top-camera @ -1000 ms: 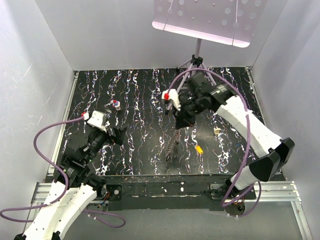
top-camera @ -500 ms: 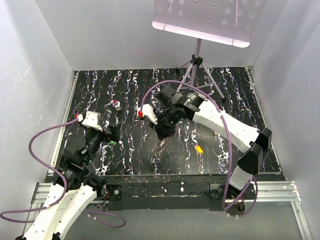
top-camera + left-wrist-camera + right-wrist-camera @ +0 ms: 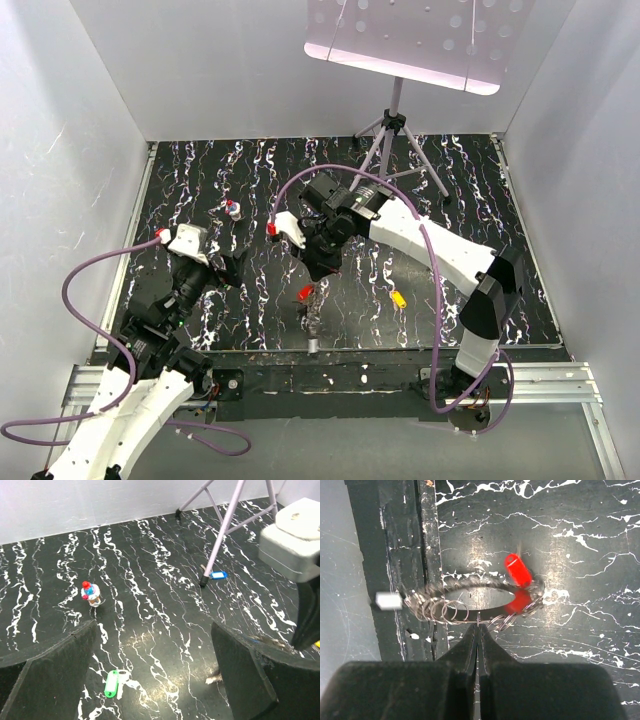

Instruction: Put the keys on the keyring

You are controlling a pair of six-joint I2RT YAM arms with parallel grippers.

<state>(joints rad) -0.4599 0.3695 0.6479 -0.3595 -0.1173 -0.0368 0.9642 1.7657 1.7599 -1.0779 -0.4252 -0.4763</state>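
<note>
Two fingers of the right gripper (image 3: 478, 629) are pinched tight on a thin wire loop at the rim of the keyring (image 3: 465, 583). It hangs just beyond their tips over the table (image 3: 580, 525), with a red key (image 3: 517, 570) at its rim. The left gripper (image 3: 152, 655) gapes wide above a green key (image 3: 112, 683).

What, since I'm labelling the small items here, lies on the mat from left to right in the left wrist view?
small red-topped object → green key → blue key
</note>
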